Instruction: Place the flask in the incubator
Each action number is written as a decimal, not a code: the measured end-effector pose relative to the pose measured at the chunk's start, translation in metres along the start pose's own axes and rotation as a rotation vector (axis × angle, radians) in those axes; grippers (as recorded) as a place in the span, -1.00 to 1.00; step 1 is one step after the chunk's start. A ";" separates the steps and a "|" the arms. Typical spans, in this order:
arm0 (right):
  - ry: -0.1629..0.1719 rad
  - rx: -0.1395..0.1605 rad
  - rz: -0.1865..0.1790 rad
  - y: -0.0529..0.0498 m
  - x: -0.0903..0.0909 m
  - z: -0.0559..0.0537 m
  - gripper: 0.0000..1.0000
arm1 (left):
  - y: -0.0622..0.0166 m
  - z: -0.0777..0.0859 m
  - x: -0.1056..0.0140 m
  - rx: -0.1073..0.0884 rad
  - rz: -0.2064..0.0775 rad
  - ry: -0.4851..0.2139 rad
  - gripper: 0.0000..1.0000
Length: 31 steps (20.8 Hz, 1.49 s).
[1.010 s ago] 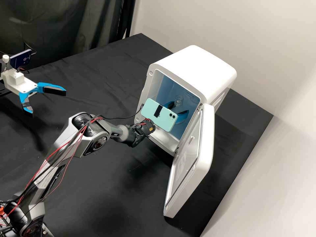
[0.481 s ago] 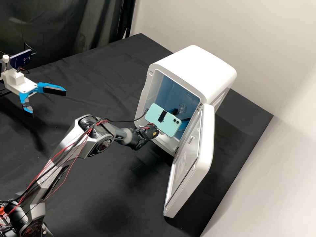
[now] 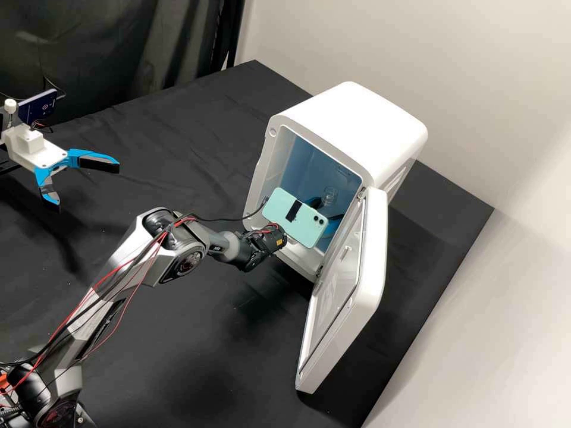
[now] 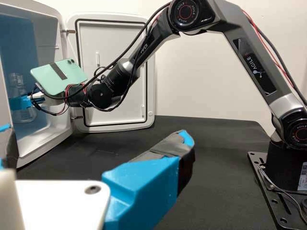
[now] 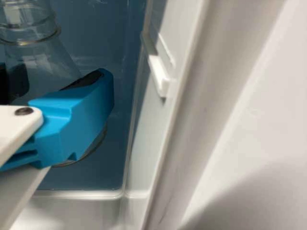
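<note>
The white incubator (image 3: 357,125) stands at the bench's right with its door (image 3: 345,285) swung open and a blue interior. My right gripper (image 3: 326,208) is inside the chamber, shut on the clear glass flask (image 3: 329,194). The right wrist view has one blue finger (image 5: 76,115) pressed against the flask (image 5: 33,52) low in the chamber, near the inner side wall. From the left wrist view, the flask (image 4: 17,96) stands upright inside. My left gripper (image 3: 85,181) hangs open over the bench's far left, nothing between its fingers (image 4: 153,172).
A mint-green phone (image 3: 295,217) rides on the right wrist and covers part of the chamber opening. The open door hangs down toward the bench's front right. A small device (image 3: 38,106) sits at the far left edge. A white wall rises behind the incubator.
The right arm has lowered and pushed a little deeper into the incubator with the flask, then held nearly still. The left arm has not moved.
</note>
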State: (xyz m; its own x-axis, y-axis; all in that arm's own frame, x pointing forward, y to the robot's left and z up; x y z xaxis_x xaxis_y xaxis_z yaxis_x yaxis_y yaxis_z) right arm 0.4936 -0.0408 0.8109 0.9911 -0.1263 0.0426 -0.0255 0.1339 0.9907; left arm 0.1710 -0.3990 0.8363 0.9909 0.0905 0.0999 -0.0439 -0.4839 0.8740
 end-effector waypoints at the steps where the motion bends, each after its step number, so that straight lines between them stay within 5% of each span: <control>1: 0.000 0.000 0.000 0.000 0.000 0.000 -1.00 | 0.0000 0.000 0.000 0.000 0.000 0.000 1.00; 12: -0.003 -0.013 -0.012 -0.004 0.002 0.001 -1.00 | 0.0000 0.000 0.000 0.000 0.000 0.000 1.00; 18: -0.019 -0.039 -0.059 -0.023 0.003 0.005 -1.00 | 0.0000 0.000 0.000 0.000 0.000 0.000 1.00; 31: -0.007 -0.042 -0.049 -0.028 0.005 0.004 -1.00 | 0.0000 0.000 0.000 0.000 0.000 0.000 1.00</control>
State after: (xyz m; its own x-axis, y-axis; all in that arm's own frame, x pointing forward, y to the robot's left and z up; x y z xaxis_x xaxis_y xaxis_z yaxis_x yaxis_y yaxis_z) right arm 0.4983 -0.0493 0.7834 0.9900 -0.1407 -0.0051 0.0290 0.1682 0.9853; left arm 0.1710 -0.3990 0.8363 0.9909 0.0905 0.0999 -0.0439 -0.4839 0.8740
